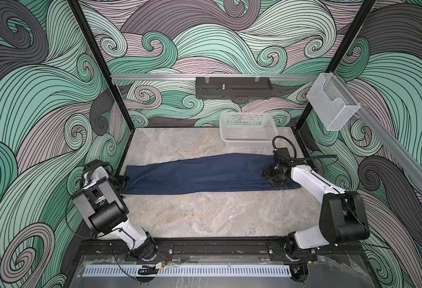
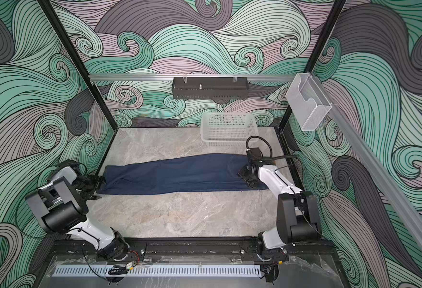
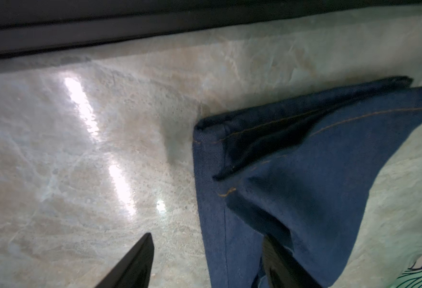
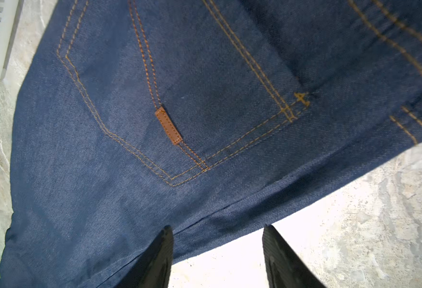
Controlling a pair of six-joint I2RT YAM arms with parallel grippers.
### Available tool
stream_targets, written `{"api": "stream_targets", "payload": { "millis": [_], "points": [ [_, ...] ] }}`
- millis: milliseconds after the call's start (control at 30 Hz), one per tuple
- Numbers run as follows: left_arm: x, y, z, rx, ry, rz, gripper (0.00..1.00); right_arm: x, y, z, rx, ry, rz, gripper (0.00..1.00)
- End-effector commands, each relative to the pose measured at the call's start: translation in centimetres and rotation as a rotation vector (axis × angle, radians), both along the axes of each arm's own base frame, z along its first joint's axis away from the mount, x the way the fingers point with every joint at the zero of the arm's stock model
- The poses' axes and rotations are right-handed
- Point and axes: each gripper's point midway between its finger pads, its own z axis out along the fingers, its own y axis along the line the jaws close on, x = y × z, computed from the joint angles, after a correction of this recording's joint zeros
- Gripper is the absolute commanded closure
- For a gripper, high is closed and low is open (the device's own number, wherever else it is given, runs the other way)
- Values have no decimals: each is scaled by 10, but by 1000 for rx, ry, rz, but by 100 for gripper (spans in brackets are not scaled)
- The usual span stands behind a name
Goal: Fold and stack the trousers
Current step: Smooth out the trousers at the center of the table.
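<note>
**Jeans laid out across the table, a pincer at each end**

The grey marbled stone-look tabletop (image 1: pixel 205 219) carries the pair of dark navy-blue denim trousers (image 1: pixel 205 172), which lies flat in one long band from the left arm's side to the right arm's side, with the leg ends at the left and the seat at the right. The white slotted plastic basket (image 1: pixel 247 129) stands just behind the seat end.

The left gripper (image 3: pixel 207 235) sits at the leg hems with its jaws apart and clamped on nothing; in the left wrist view one finger (image 3: pixel 135 261) is over bare table and the other is at the hem cloth. The right gripper (image 4: pixel 217 227) hangs over the near edge of the seat, jaws likewise apart – one finger (image 4: pixel 160 254) over denim, the other over table – with nothing gripped.

The right wrist view shows a back pocket (image 4: pixel 180 99) outlined in tan double stitching. On its seam sits a small brown-orange patch (image 4: pixel 168 126), edged with dotted stitching; I can read no lettering on it. At one pocket corner is a tiny tan stitched mark (image 4: pixel 302 98) shaped like an A.
</note>
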Motion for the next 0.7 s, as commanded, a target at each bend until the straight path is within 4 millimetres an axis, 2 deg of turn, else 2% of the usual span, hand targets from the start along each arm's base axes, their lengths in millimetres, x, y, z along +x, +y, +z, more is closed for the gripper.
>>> {"api": "stream_targets", "payload": {
  "millis": [0,200,400,467,500,600,667],
  "points": [
    [8,10,-6,30,-23,73,31,4,2,2,10,-4,14,42],
    [21,19,-11,51,-40,103,41,4,-1,3,14,-5,11,43],
    [31,18,-19,56,-38,104,57,5,-3,1,29,-2,5,45],
    [34,17,-20,55,-39,101,69,5,-3,1,37,1,2,45],
    [36,18,-18,59,-44,102,78,5,-4,2,42,-2,-2,46],
    [41,22,-5,89,-78,107,99,5,-7,6,63,-12,-16,45],
    [47,26,11,117,-115,103,100,4,-9,9,85,-13,-36,43]
  ]
}}
